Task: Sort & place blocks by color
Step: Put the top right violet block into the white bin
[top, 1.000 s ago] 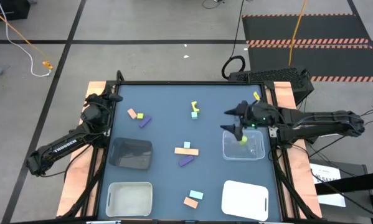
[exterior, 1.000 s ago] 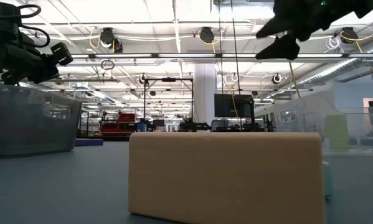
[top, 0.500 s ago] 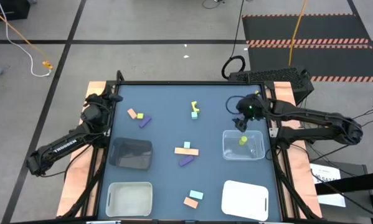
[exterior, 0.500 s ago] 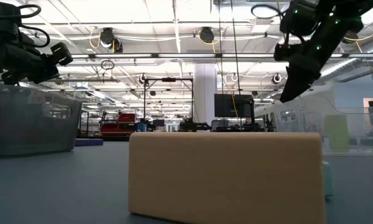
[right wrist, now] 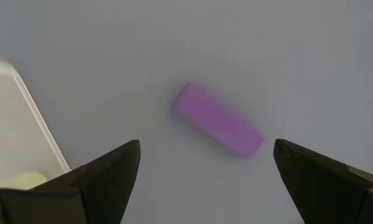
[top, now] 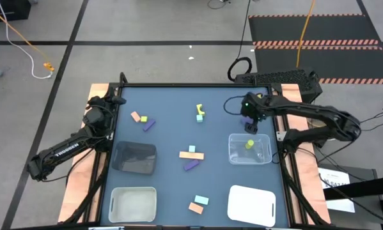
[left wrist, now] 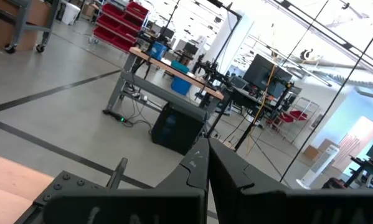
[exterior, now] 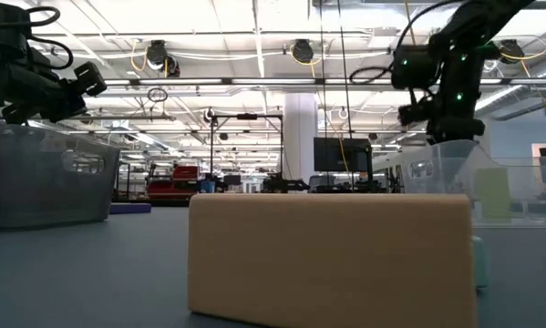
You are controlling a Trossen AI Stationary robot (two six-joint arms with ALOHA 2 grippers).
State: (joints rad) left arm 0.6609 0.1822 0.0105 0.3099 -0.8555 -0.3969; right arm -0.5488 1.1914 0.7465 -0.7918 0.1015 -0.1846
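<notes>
Left gripper [left wrist: 206, 163] parked beyond the table's [top: 172, 137] left edge, fingers pressed together. Right gripper [right wrist: 205, 180] hangs above a purple block [right wrist: 218, 121] near the clear bin [top: 250, 149], fingers spread, empty. Risk: block lies diagonal between the fingers; closing unaligned could skid it away.

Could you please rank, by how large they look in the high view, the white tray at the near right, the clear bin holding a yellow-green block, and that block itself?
1. White tray: looks largest.
2. Clear bin: a little smaller than the tray.
3. Yellow-green block: by far the smallest.

All three sit on the table under an overhead camera, so nearness hardly skews this.
</notes>
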